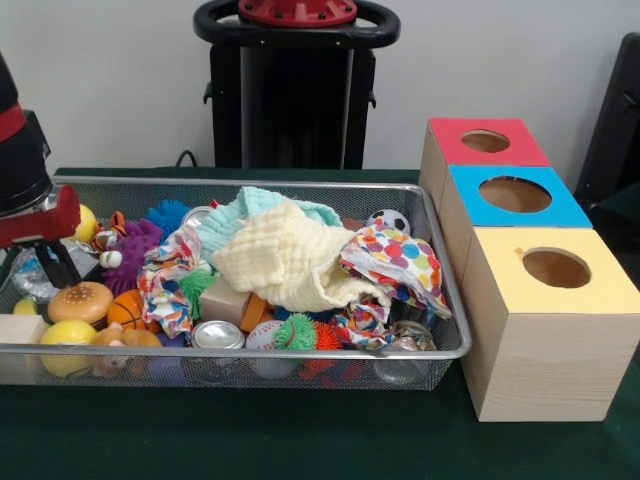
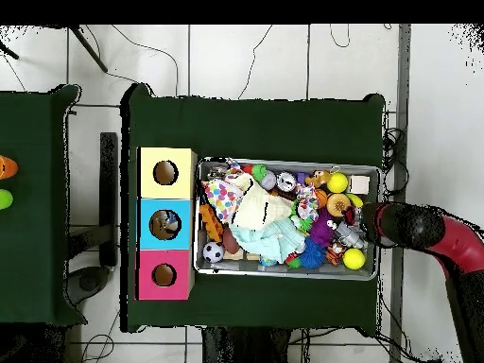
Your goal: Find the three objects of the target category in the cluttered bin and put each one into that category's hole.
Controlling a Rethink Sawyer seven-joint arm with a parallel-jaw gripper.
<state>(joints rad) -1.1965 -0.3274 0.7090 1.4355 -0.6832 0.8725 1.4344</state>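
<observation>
The bin (image 1: 300, 184) is a wide silver wire-mesh basket full of toys and cloths; it also shows in the overhead view (image 2: 287, 273). My gripper (image 1: 57, 268) hangs over the bin's left end in the front view, above a crinkled silver wrapper (image 1: 28, 278) and beside a purple spiky ball (image 1: 132, 256). In the overhead view the gripper (image 2: 355, 231) is at the bin's right end. Three wooden boxes with round holes stand beside the bin: red-topped (image 1: 487, 142), blue-topped (image 1: 515, 195) and yellow-topped (image 1: 556, 268). Something lies inside the blue box's hole (image 2: 167, 225).
A pale yellow cloth (image 1: 290, 260), a mint cloth (image 1: 255, 205) and a polka-dot cloth (image 1: 395, 258) cover the bin's middle. A burger toy (image 1: 80, 300), basketball (image 1: 125, 310), lemon (image 1: 68, 334), can (image 1: 217, 335) and soccer ball (image 1: 389, 221) lie around them.
</observation>
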